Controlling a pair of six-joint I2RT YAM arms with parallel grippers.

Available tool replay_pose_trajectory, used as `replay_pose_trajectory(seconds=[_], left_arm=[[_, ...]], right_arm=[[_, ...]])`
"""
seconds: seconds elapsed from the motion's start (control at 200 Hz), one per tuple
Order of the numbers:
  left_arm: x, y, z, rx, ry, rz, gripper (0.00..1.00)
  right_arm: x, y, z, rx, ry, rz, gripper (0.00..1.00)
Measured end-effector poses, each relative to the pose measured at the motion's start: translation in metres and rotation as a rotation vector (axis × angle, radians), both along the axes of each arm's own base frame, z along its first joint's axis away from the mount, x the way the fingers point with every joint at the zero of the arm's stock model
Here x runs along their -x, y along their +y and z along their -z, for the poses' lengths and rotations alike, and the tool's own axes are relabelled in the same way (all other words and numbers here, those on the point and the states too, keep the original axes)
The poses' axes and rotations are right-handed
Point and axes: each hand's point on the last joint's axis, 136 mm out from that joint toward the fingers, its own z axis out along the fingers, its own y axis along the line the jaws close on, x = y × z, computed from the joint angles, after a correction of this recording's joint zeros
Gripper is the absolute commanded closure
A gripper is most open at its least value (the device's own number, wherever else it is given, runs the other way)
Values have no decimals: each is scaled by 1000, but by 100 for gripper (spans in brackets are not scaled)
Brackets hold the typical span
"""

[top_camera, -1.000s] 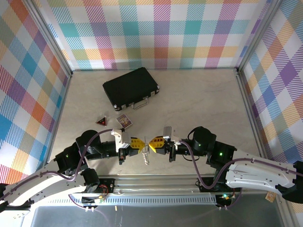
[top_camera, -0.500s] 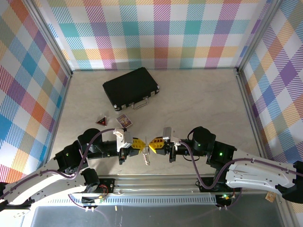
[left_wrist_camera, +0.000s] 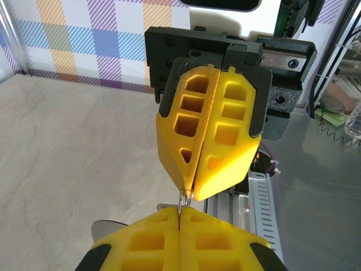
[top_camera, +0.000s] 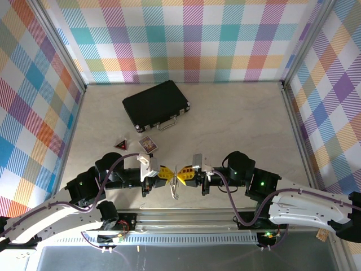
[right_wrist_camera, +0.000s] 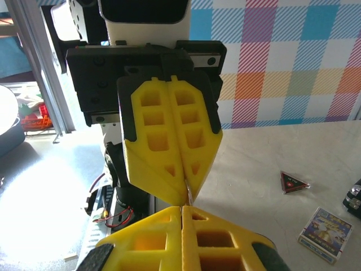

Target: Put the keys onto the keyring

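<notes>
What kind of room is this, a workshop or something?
Probably a robot test booth, not a home: plaid screens box in a beige table, a left arm and a right arm are bolted at its near edge, and a black case lies there like a prop.

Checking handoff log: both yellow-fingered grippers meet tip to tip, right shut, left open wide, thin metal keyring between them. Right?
Not quite. The left gripper is shut too, its yellow fingers pressed together on the thin metal keyring, as the left wrist view shows. The right gripper is shut, tip to tip with it.
</notes>
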Motion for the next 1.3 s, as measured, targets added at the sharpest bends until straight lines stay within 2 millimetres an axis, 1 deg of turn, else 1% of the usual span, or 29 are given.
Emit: replay_pose_trajectory(seconds=[0.475,0.55,0.76,1.02,1.205,1.3], left_arm=[[0,0,4,-16,14,-1,100],[0,1,1,-6,11,-3,100],[2,4,-16,61,-14,-8,100],[0,1,-16,92,-5,-14,100],[-1,0,-17,121,-4,-16,100],[-4,-2,-18,147,-8,-27,100]], right_arm=[[1,1,6,24,-34,-15,100],[1,0,5,23,-40,-16,100],[1,-4,-2,1,-62,-4,100],[0,-5,-1,6,-64,2,100],[0,-6,-2,3,-66,4,86],[2,-9,-3,4,-59,4,77]])
